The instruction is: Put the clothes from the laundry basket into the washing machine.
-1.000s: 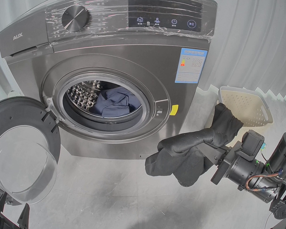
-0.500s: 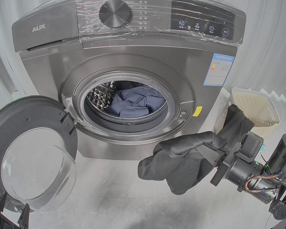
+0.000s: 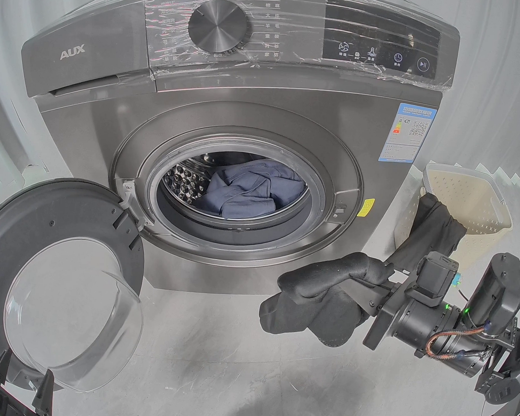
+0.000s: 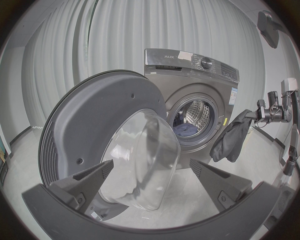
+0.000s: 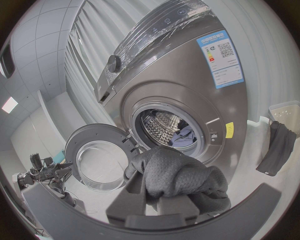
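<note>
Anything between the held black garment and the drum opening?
No; head view shows just the washer's bare door ring between black garment and drum opening.

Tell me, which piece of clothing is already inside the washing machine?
The crumpled dark blue cloth garment, lying in the metal drum. The black cloth garment is outside, clamped in the right pincer.

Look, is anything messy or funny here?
Yes. A black garment hangs over the laundry basket's rim, half outside it. Wrinkled plastic film covers the washing machine's control panel.
</note>
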Robot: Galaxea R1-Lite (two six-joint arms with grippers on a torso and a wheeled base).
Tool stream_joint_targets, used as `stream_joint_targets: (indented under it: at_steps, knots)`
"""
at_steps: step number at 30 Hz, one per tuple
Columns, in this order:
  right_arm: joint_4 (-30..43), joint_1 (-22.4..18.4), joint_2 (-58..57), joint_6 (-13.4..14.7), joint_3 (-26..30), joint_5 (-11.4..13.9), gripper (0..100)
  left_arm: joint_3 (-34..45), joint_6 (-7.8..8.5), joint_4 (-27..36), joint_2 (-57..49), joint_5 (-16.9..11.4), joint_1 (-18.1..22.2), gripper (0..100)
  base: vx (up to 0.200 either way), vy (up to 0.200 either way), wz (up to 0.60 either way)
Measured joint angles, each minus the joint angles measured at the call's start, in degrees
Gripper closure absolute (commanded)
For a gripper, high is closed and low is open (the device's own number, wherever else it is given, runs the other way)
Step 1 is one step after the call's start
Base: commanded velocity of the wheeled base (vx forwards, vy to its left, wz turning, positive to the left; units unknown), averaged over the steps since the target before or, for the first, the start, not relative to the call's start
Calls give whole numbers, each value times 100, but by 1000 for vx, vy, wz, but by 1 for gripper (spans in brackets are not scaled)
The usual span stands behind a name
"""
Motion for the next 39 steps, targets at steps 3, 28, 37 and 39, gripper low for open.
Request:
stream_joint_targets:
  at_steps: [3, 28, 37, 39]
  knots:
    - [-394, 148, 105, -6, -27, 4, 100, 0, 111, 0, 0, -9, 1, 0, 0, 0, 0]
    - [-1104, 500, 601, -6, -482, -35, 100, -1365, 177, -757, 1564, -2551, 26, 0, 0, 0, 0]
    - [-1332, 500, 912, 9, -964, -78, 100, -1375, 310, -1858, 3449, -2964, -473, 0, 0, 0, 0]
    - [-1371, 500, 979, 11, -1058, -82, 100, -1354, 316, -2153, 3881, -2990, -666, 0, 0, 0, 0]
